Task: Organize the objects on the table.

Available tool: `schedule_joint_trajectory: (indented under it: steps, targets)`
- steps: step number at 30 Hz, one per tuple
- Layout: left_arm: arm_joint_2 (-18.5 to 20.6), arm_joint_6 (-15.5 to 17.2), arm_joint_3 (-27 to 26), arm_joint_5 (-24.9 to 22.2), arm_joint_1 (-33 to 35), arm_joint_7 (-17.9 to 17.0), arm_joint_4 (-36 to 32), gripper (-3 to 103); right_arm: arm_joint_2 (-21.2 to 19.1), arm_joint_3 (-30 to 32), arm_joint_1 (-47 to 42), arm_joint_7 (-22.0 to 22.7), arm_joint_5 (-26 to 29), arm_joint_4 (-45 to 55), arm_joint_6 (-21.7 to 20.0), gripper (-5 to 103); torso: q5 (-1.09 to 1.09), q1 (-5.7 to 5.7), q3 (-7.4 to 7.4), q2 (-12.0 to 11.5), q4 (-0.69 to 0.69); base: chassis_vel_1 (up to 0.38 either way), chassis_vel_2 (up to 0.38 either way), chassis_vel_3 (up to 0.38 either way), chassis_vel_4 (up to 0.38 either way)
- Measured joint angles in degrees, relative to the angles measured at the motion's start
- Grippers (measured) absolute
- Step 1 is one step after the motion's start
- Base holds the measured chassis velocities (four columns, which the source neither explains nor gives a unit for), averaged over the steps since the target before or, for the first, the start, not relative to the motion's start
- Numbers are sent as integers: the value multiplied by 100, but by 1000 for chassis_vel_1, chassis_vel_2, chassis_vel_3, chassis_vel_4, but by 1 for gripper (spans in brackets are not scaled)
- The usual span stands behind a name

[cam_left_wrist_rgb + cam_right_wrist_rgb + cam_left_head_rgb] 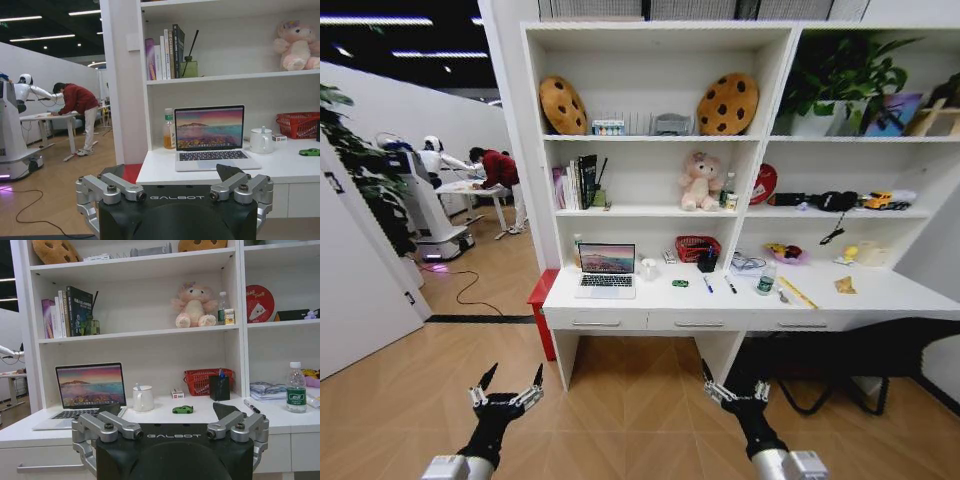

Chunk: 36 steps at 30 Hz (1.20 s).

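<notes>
Left gripper (507, 385) low in the head view over the wood floor, arm reaching forward from the bottom edge, fingers pointing up and spread apart, nothing held. It sits well short of the table (620, 300), roughly in line with the desk's left end. On the table from the left: orange-drink bottle (169, 129) just beside the open laptop (606, 271), screen lit and facing the robot; white teapot (261, 140) next, then the tiny green object (680, 283) lying on the top, near the red basket (696, 246) at the back. Black pen holder (707, 262) stands just beside the basket, a blue pen (707, 285) and a black pen (731, 285) lying flat in front of it. Water bottle (765, 280) upright further right, yellow ruler (798, 292) flat beside it. Right gripper (736, 389) also low over the floor, arm stretched forward like the left, fingers up and parted, empty, below the desk's middle drawer. Pink plush toy (702, 182) sits on the shelf above.
</notes>
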Motion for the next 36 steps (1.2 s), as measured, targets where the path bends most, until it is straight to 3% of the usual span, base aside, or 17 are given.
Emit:
schedule_joint_trajectory:
  steps: [13,16,19,23,24,27,35,36]
  targets:
    - [-12,18,14,-15,-34,-12,45,100,34,3,9,-15,-37,-44,42,100,-5,1,1,-1,-2,-225,230,242,-228]
    - [-9,19,10,-22,-40,-13,52,100,35,-1,12,-12,-38,-50,43,100,3,1,1,-2,0,-327,316,311,-330]
    - [-11,31,14,-23,-45,-22,58,100,34,-2,16,-5,-38,-51,44,100,-6,2,1,-1,-2,-312,319,346,-324]
    - [-13,38,13,-25,-49,-30,61,100,21,-22,31,8,-36,-58,84,100,4,4,2,-2,2,-312,343,332,-347]
    - [2,40,0,-35,-57,-35,67,103,12,-44,39,34,-26,-56,151,100,-7,4,1,-2,-3,-322,304,341,-296]
    - [56,42,-45,-42,-66,-37,76,101,-26,-42,36,38,-58,-50,197,100,5,5,2,-3,-1,-283,298,235,-272]
    - [325,-13,-276,-41,-109,-7,154,100,-154,57,55,13,-153,-28,214,100,0,1,1,-2,-1,-94,98,84,-85]
    - [343,-18,-298,-44,-107,1,154,96,-176,64,75,14,-154,-29,214,100,1,-3,-1,1,-1,29,-57,-47,34]
